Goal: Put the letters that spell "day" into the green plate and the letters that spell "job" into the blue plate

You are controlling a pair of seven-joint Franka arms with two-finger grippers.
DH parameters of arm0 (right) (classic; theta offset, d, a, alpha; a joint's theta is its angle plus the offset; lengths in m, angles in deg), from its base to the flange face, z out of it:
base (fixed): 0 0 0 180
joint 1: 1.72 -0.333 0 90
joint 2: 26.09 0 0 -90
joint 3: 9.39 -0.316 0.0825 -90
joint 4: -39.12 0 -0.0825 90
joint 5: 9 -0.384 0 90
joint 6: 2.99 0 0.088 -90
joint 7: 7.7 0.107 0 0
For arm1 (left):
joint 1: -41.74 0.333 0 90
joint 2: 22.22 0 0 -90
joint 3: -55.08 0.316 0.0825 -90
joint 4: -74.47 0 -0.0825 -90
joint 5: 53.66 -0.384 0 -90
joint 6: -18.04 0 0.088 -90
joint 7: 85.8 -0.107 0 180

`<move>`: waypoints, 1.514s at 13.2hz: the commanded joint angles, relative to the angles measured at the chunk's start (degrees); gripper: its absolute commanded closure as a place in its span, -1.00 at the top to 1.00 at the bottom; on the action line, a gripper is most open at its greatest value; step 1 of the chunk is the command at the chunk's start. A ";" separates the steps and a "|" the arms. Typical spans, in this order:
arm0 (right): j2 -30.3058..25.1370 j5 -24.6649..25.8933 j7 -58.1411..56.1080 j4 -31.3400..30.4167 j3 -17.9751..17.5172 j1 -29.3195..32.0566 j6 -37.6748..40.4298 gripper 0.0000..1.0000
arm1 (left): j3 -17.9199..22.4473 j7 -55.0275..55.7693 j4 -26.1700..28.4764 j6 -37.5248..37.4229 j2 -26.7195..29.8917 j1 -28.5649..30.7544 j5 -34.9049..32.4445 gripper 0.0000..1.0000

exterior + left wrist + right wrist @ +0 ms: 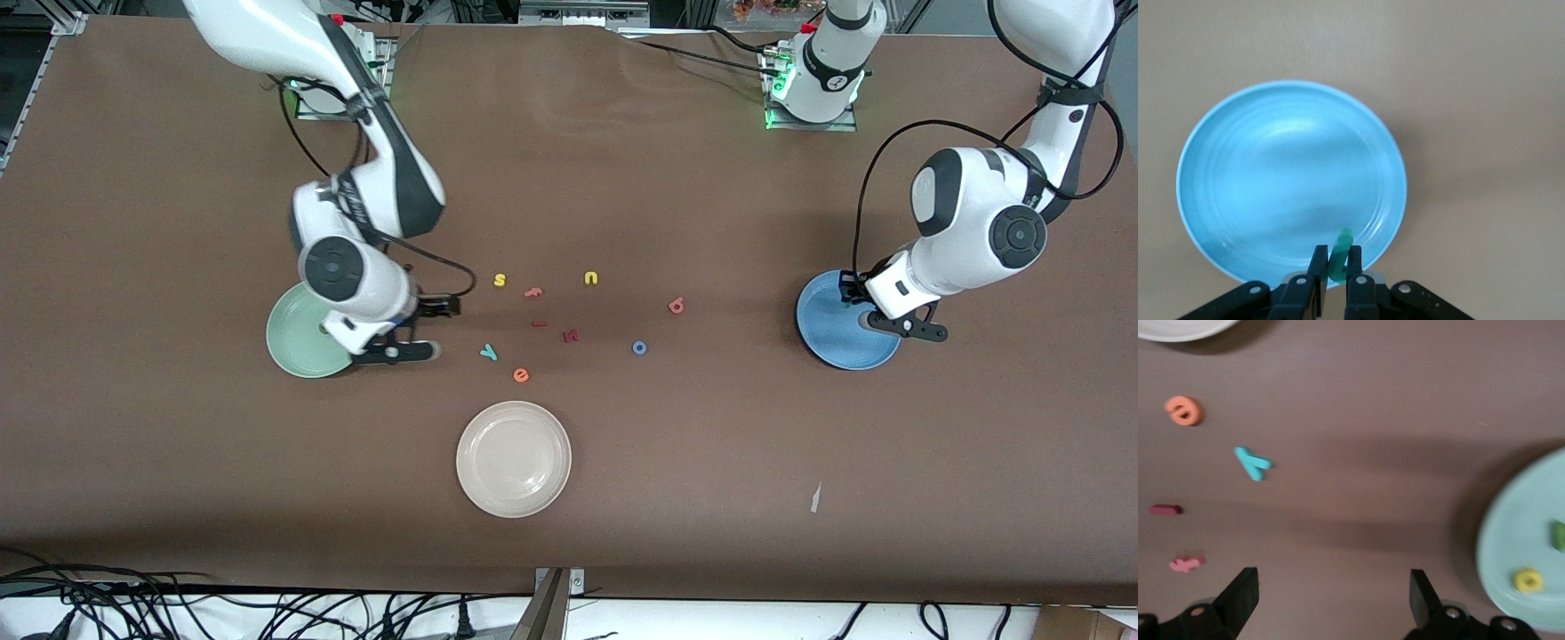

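Observation:
My left gripper (1336,261) is shut on the teal "j" (1343,241) and hangs over the rim of the blue plate (836,342), which has nothing in it. My right gripper (1331,579) is open with nothing between its fingers, over bare table between the green plate (298,342) and the teal "y" (489,352). In the green plate (1511,527) lie the yellow "a" (1527,580) and the dark green "d" (1558,535). The blue "o" (639,348) and the salmon "b" (677,306) lie on the table toward the left arm's end.
A cream plate (514,458) sits nearer the front camera. Loose letters lie mid-table: orange "e" (521,375), yellow "s" (500,280), yellow "u" (591,278), a pink one (533,292) and two dark red ones (572,336). A paper scrap (815,498) lies near the front.

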 commanded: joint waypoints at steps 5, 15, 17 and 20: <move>11.56 0.09 -16.10 4.09 -3.68 0.39 -21.12 0.98 | -0.38 -2.23 1.79 1.06 1.36 0.50 -0.44 0.48; 11.92 0.00 -16.82 2.86 -3.68 -1.28 -20.44 0.21 | -2.67 -1.44 0.30 9.13 -2.15 -15.92 13.01 0.60; 11.83 0.35 -16.91 2.86 -3.68 -1.28 -20.00 -0.46 | -2.67 -1.44 0.12 13.44 -4.52 -19.88 13.01 0.66; 11.40 0.62 -17.61 2.94 -3.42 -1.28 -17.11 -0.66 | -2.67 -1.44 -1.89 19.07 -10.58 -23.84 12.40 0.88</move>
